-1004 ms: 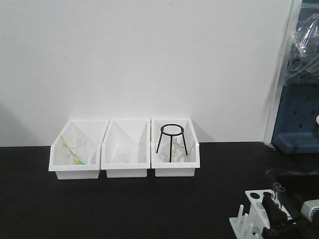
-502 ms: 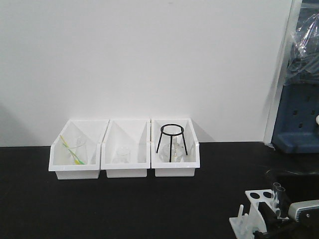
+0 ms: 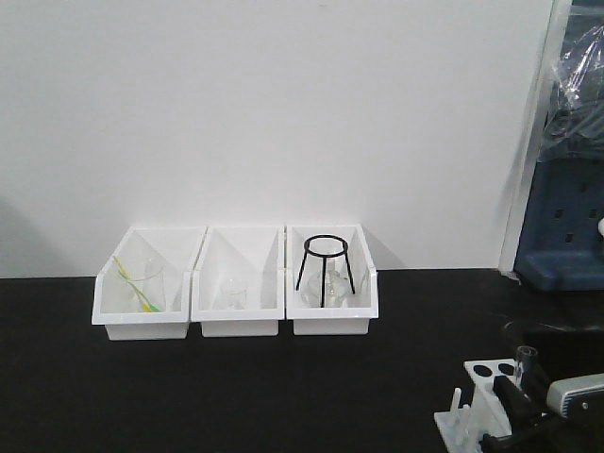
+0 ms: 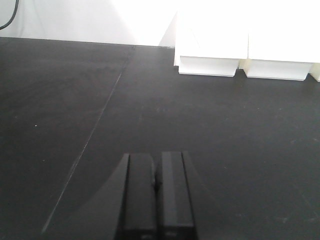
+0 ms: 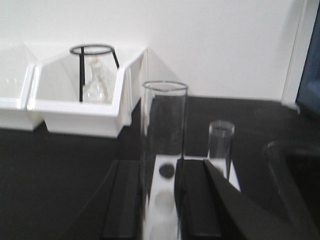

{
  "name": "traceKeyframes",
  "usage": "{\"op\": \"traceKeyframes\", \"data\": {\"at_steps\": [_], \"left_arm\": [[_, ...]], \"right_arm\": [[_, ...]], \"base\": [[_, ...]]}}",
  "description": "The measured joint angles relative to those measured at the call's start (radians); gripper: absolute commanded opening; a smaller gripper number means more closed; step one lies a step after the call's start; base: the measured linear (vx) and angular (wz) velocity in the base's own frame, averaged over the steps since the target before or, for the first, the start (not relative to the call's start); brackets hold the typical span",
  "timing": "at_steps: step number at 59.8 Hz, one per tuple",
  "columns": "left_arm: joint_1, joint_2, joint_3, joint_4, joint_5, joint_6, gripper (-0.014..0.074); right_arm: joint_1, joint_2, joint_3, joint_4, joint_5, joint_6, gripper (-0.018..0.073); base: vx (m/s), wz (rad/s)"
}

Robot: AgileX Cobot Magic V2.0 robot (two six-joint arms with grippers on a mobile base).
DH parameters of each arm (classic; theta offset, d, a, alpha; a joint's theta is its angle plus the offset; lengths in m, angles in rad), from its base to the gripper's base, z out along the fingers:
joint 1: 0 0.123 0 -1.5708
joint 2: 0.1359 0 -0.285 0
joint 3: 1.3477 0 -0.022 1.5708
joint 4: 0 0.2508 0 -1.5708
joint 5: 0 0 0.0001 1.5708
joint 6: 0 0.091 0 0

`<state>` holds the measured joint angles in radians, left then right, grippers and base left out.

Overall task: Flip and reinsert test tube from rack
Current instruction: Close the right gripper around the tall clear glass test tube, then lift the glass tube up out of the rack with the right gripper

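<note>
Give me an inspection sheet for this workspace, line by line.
Surface: black table, matte.
Job's things: test tube upright, rim up, at the rack; whether it sits in a hole cannot be told. A second tube stands in the rack.
Clutter: three white bins by the wall, holding glassware and a black tripod.
Grippers: left gripper shut, empty; right gripper fingers closed on the test tube.
Cables: dark cable at the table's far edge.
Surroundings: white wall; blue equipment to the right.
</note>
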<state>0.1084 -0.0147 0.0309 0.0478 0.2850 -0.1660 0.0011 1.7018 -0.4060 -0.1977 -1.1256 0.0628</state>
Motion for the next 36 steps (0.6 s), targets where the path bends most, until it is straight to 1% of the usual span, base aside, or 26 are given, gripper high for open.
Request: {"op": "traceKeyframes", "data": {"at_steps": [8, 12, 20, 29, 32, 35, 36], "left_arm": [[0.000, 0.000, 0.000, 0.000, 0.000, 0.000, -0.0006], [0.000, 0.000, 0.000, 0.000, 0.000, 0.000, -0.0006], [0.000, 0.000, 0.000, 0.000, 0.000, 0.000, -0.0006], [0.000, 0.000, 0.000, 0.000, 0.000, 0.000, -0.0006], [0.000, 0.000, 0.000, 0.000, 0.000, 0.000, -0.0006], [0.000, 0.000, 0.000, 0.000, 0.000, 0.000, -0.0006], [0.000, 0.000, 0.000, 0.000, 0.000, 0.000, -0.0006]], "right_arm": [[0.000, -0.106, -0.005, 0.000, 0.003, 0.009, -0.0012], [0.000, -0.173, -0.023, 0.000, 0.034, 0.027, -0.0012], [0.000, -0.299, -0.087, -0.006, 0.169, 0.065, -0.0012], [0.000, -0.413, -0.160, -0.014, 0.338, 0.075, -0.0012], [0.000, -0.443, -0.180, -0.042, 0.385, 0.052, -0.0012], [0.000, -0.463, -0.193, -0.101, 0.427, -0.019, -0.0011], [0.000, -0.469, -0.197, -0.142, 0.442, -0.063, -0.0011]], "base": [[0.00, 0.00], [0.00, 0.00], [0.00, 0.00], [0.00, 0.00], [0.00, 0.00], [0.00, 0.00], [0.00, 0.00]]}}
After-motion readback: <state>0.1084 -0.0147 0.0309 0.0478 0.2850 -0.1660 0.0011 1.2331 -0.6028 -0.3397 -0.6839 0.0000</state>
